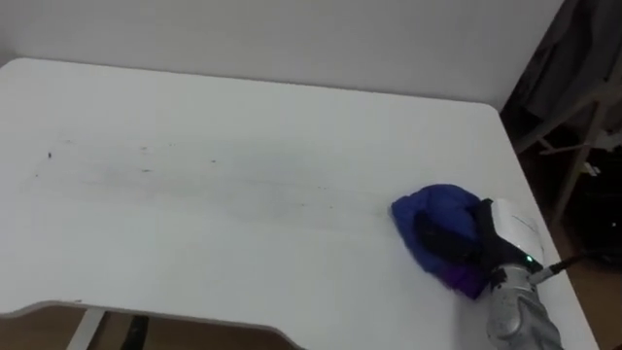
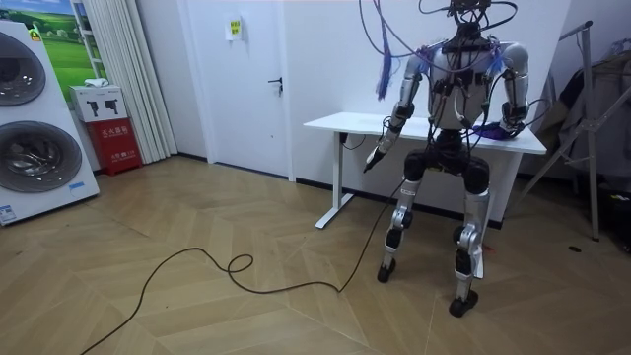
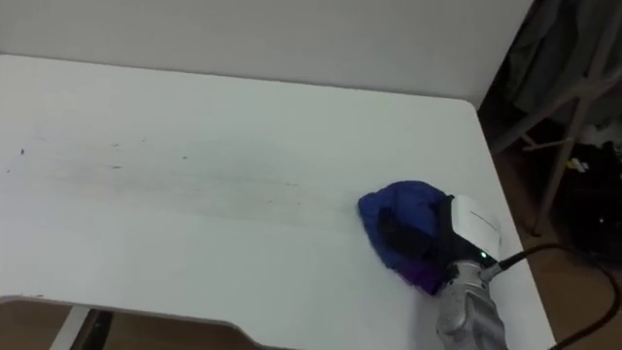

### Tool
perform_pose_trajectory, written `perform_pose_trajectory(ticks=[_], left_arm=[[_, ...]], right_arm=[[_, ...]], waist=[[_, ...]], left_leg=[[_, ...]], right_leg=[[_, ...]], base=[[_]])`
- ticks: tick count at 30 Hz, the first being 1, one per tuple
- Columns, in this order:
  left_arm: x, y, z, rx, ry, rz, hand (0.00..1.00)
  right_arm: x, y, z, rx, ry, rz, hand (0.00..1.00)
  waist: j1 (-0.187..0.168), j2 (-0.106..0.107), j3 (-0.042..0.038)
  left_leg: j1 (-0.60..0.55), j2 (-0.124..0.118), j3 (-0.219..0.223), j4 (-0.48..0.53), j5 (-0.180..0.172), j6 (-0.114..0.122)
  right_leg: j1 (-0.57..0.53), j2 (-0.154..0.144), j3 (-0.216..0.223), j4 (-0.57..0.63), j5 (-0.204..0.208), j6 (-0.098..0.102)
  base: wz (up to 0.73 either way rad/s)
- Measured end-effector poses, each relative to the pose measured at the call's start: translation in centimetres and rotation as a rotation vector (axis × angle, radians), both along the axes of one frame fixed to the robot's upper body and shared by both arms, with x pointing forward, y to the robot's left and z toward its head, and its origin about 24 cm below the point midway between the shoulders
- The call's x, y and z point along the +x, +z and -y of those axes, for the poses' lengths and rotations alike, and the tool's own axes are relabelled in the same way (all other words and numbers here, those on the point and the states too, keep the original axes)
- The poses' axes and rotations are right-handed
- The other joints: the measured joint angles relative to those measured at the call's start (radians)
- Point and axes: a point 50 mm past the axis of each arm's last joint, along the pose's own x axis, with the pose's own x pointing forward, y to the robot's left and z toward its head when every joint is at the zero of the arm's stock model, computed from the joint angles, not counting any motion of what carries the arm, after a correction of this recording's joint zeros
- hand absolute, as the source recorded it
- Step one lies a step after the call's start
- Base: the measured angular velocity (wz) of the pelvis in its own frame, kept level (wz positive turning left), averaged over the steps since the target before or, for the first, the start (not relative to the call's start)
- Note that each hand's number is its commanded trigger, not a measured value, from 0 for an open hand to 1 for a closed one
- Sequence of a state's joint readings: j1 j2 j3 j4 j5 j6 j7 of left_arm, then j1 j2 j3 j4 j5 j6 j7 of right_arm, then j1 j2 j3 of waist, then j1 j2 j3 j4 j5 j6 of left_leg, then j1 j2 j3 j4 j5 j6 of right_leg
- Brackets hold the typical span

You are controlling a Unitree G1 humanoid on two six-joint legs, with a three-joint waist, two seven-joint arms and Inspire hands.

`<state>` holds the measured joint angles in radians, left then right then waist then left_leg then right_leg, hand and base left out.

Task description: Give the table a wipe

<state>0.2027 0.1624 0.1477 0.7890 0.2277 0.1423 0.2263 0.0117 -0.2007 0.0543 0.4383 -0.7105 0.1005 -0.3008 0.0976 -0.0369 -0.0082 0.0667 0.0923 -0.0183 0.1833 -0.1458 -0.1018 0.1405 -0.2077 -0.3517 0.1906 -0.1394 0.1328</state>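
Note:
A bunched blue cloth lies on the white table near its right edge. My right hand rests on top of the cloth, its dark fingers curled into the folds, and the cloth bulges up around them. A faint band of dark specks and smudges runs across the tabletop from the left towards the cloth. In the room view I stand at the table's front, my right hand on top of it. My left hand hangs with relaxed fingers below the table's edge.
The wall runs close behind the table's far edge. A metal rack with dark clothes stands to the right of the table. Two stacked washing machines and a red box stand at the room view's left, with a white door beyond them.

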Motion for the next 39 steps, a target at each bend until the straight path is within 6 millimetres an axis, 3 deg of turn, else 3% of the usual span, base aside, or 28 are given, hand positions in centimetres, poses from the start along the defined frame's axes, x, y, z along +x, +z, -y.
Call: perform_pose_trajectory(ticks=[4,11,13,17,25,33,39], left_arm=[[0.0,0.0,-0.1,-0.034,-0.012,-0.002,0.00],[0.9,0.2,-0.1,-0.074,-0.005,0.032,0.00],[1.1,0.4,-0.3,-0.076,-0.001,0.049,0.00],[1.3,0.6,-0.7,-0.083,0.004,0.059,0.00],[1.4,0.9,-1.4,-0.111,0.027,0.075,0.00],[-0.3,1.2,-2.9,-0.085,0.118,0.080,0.00],[-2.1,1.5,-4.2,-0.053,0.173,0.042,0.00]], right_arm=[[1.1,2.8,0.7,-0.005,-0.004,0.106,0.00],[1.6,6.5,3.9,-0.032,-0.075,0.244,0.00],[1.7,8.1,4.5,-0.035,-0.094,0.316,0.00],[1.8,9.2,5.1,-0.049,-0.105,0.360,0.00],[1.1,13.4,7.0,-0.033,-0.189,0.552,0.00],[-1.3,14.8,11.1,-0.034,-0.399,0.660,0.00],[-4.4,13.2,15.3,-0.063,-0.614,0.576,0.00]], waist=[[-0.038,0.008,0.0040],[-0.043,0.008,0.0041],[-0.046,0.003,0.0069],[-0.062,-0.012,0.0146],[-0.081,-0.013,0.0101],[-0.106,-0.021,0.0103],[-0.153,-0.029,0.0068]], left_leg=[[-0.003,0.000,0.011,-0.003,0.000,0.000],[0.003,0.002,0.037,-0.020,0.000,0.001],[0.003,0.002,0.049,-0.022,0.000,0.001],[0.005,0.004,0.059,-0.024,0.000,0.001],[0.004,0.005,0.073,-0.031,0.000,0.001],[0.007,0.008,0.083,-0.033,-0.004,0.002],[0.010,0.008,0.088,-0.032,-0.004,0.003]], right_leg=[[-0.013,0.000,0.013,0.001,0.001,0.001],[-0.032,0.000,0.036,0.001,0.000,0.002],[-0.036,0.000,0.050,0.003,0.000,0.002],[-0.038,0.000,0.052,0.003,0.000,0.002],[-0.055,0.000,0.058,0.011,0.000,0.003],[-0.063,-0.001,0.057,0.011,-0.001,0.003],[-0.058,-0.001,0.061,0.015,-0.001,0.003]], base=[[-0.09],[-0.11],[-0.16],[-0.04],[-0.04],[-0.02],[-0.02]])
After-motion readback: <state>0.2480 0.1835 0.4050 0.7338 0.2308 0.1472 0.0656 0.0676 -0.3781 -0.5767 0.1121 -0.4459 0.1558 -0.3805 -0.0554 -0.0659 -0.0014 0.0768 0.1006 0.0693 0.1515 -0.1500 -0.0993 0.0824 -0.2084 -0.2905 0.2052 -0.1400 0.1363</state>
